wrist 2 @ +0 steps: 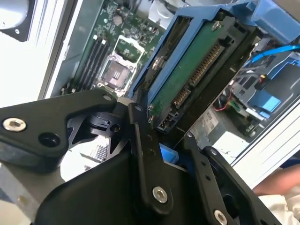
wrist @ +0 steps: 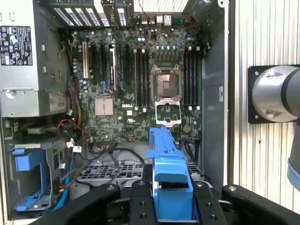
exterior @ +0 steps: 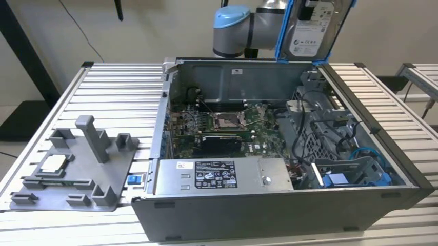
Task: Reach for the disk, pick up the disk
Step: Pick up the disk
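- The disk [exterior: 313,32] is held high above the far wall of the open computer case [exterior: 383,202], at the top of the exterior view; the jaws of the gripper [wrist: 172,199] are pinched on its blue bracket [wrist: 165,157].
- Slip risk is judged: the grip is taken on the plastic bracket, in both wrist views, so a tilt or jolt could let the disk drop onto the motherboard [wrist: 140,89].
- The empty CPU socket [wrist: 164,80] lies below and to one side of the held disk and could be hit.
- Loose cables [exterior: 321,110] and the blue drive cage [exterior: 352,174] are seen at the exterior view's right; snagging is possible if lowered there.
- The power-supply box [exterior: 219,177] sits at the near side.
- A grey fixture tray [exterior: 75,169] with a small chip [exterior: 55,164] is set at the exterior view's left, well apart.
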`<state>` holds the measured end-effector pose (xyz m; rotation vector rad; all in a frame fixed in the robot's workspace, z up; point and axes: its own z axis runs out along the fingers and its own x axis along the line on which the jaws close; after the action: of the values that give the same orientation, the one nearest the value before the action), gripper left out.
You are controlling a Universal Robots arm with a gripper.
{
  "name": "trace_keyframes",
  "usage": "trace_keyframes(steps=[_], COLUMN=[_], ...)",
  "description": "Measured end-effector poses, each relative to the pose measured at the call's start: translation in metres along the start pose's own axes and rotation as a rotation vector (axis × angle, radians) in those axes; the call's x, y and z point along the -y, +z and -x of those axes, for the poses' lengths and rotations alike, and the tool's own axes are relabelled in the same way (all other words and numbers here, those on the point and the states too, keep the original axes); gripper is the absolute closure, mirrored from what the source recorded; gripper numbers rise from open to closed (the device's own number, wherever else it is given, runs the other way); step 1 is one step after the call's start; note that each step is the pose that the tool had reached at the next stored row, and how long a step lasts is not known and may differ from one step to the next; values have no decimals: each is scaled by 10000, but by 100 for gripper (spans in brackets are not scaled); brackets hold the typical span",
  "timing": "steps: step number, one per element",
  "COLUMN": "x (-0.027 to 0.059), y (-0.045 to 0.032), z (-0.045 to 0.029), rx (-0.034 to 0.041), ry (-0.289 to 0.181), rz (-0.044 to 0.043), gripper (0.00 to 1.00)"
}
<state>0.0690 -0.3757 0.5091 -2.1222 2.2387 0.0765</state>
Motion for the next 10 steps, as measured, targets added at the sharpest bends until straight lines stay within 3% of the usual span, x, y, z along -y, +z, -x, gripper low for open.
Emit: trace_keyframes(steps=[10], x=[282], y=[2], z=[15], rx=[-1], ry=[1], rz=[2], gripper=[100])
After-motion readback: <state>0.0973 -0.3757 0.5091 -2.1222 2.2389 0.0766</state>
